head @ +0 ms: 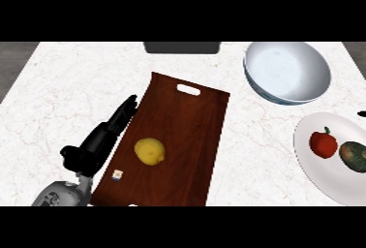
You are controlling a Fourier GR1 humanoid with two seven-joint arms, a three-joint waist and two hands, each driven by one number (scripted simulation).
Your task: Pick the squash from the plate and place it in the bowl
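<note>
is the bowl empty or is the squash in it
Empty: the bowl shows only its bare pale inside; the squash lies on the plate.

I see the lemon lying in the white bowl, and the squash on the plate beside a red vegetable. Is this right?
Not quite. The head view shows the lemon on the brown cutting board, not in the white bowl. The squash is indeed on the plate beside the red vegetable.
</note>
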